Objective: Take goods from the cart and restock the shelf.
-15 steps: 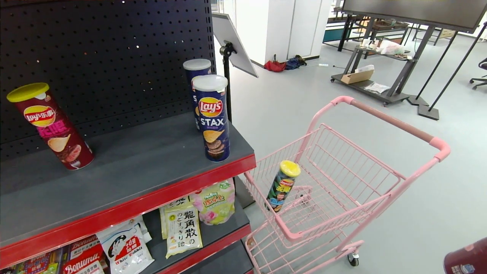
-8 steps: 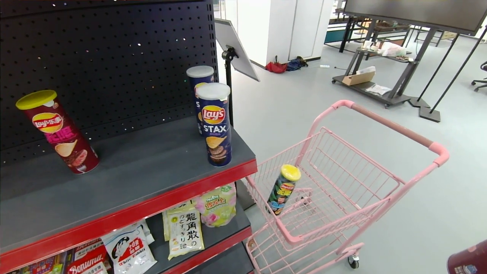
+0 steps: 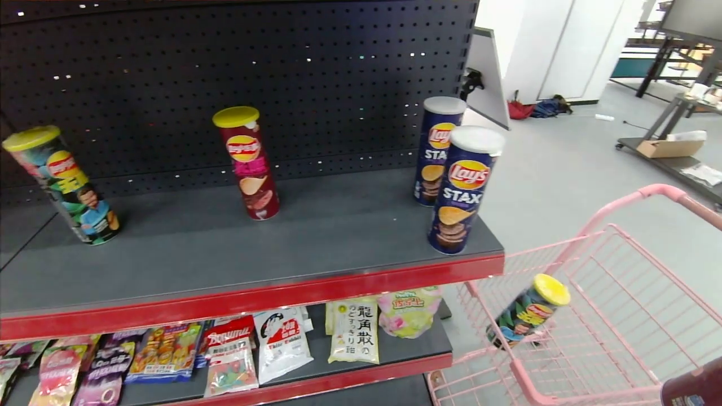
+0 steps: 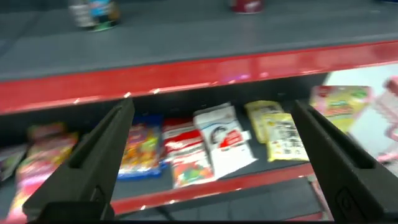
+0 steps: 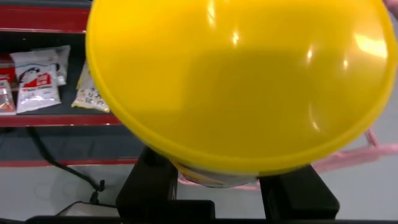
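My right gripper [image 5: 221, 190] is shut on a chip can with a yellow lid [image 5: 242, 81]. Its dark red body [image 3: 692, 389] pokes in at the head view's lower right corner. The pink cart [image 3: 620, 316] stands right of the shelf, with one yellow-lidded can [image 3: 527, 310] lying tilted in its basket. On the grey upper shelf board [image 3: 316, 237] stand a multicoloured can [image 3: 62, 186] at the left, a red can [image 3: 248, 163] in the middle and two blue cans [image 3: 462, 189] at the right end. My left gripper [image 4: 211, 168] is open, facing the lower shelf.
Snack bags [image 3: 282, 344] lie in a row on the lower shelf [image 4: 217, 149]. A black pegboard [image 3: 237, 73] backs the upper shelf. The board has free room between the red can and the blue cans. Stands and a low trolley [image 3: 671, 149] are far off on the floor.
The head camera has swung left, bringing more of the shelf and the multicoloured can into view. The cans and cart themselves have not moved; the held can stays at the lower right corner.
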Available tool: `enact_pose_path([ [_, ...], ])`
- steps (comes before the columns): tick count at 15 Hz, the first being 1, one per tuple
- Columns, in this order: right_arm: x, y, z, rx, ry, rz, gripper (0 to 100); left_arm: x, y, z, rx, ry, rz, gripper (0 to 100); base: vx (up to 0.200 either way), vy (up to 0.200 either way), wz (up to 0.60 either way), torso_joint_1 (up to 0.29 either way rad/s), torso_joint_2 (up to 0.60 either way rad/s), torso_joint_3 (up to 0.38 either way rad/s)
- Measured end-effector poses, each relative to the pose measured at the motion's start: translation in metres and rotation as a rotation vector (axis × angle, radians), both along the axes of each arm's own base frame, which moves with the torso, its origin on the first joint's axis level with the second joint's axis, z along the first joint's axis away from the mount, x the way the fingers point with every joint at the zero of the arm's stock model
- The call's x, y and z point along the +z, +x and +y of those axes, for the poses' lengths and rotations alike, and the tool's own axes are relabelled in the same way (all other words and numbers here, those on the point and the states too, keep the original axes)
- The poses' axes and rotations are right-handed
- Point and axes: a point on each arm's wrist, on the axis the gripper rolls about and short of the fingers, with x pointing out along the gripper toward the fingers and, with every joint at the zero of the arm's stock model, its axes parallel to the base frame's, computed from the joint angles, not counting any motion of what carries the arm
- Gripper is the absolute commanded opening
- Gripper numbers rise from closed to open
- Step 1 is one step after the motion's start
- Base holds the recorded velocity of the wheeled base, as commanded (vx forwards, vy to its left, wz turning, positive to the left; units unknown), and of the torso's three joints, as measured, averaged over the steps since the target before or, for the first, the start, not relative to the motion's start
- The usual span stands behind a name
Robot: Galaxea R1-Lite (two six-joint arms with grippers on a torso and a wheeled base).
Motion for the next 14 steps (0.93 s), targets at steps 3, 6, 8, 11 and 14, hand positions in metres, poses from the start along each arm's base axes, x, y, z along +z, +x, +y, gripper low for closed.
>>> enact_pose_path([
  [3, -0.004, -0.004, -0.001, 0.005, 0.003, -0.011, 0, 0.000, 0.000, 0.000, -0.002, 0.000, 0.000, 100, 0.000, 0.000, 0.00, 0.000, 0.00, 0.000],
  [6, -0.009, -0.011, -0.003, 0.034, 0.020, -0.036, 0, 0.000, 0.000, 0.000, -0.002, 0.000, 0.000, 100, 0.000, 0.200, 0.00, -0.002, -0.01, 0.001],
  [8, -0.010, -0.013, -0.003, 0.053, 0.027, -0.048, 0, 0.000, 0.000, 0.000, -0.002, 0.000, 0.000, 100, 0.000, 0.200, 0.00, 0.010, 0.00, 0.000],
  [11, -0.010, -0.016, -0.003, 0.059, 0.032, -0.062, 0, 0.000, 0.000, 0.000, -0.002, 0.000, 0.000, 100, 0.000, 0.200, 0.00, -0.004, 0.00, 0.005],
  [14, -0.012, -0.018, -0.004, 0.080, 0.039, -0.066, 0, 0.000, 0.000, 0.000, -0.002, 0.000, 0.000, 100, 0.000, 0.200, 0.00, 0.002, 0.00, 0.004],
])
